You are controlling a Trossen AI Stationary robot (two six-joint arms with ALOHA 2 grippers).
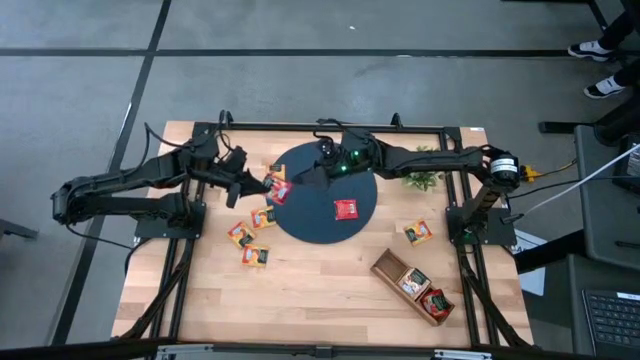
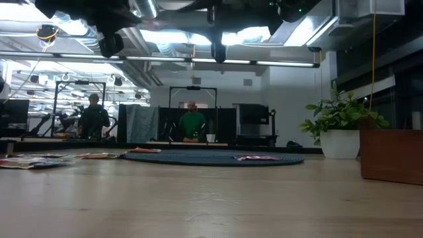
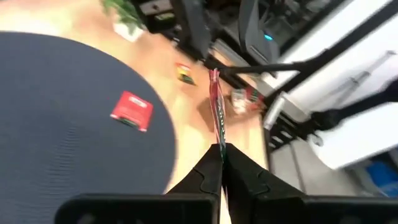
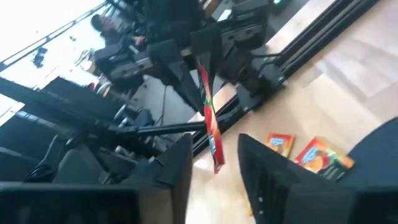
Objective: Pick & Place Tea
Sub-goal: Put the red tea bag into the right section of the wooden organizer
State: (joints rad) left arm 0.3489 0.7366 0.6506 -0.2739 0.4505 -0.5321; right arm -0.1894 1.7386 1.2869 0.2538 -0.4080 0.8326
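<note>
Red tea packet point(image 1: 279, 190) hangs pinched edge-on in the clenched left gripper point(image 1: 268, 187), above the round dark mat's point(image 1: 310, 215) left edge. Facing it, the right gripper point(image 1: 297, 181) stands released, fingers apart. One packet lies on the mat, five on the bare table, two in the wooden tray point(image 1: 388, 266).

The round mat point(image 1: 325, 190) at the table's middle is dark navy with a fine ribbed weave, and a plain red tea packet point(image 1: 347, 209) lies on it. The packets point(image 1: 251, 234) to its left are orange-yellow with red prints. The table point(image 1: 320, 300) is pale striped wood, the tray point(image 1: 386, 266) at near right brown, the plant point(image 1: 424, 180) at far right green.
</note>
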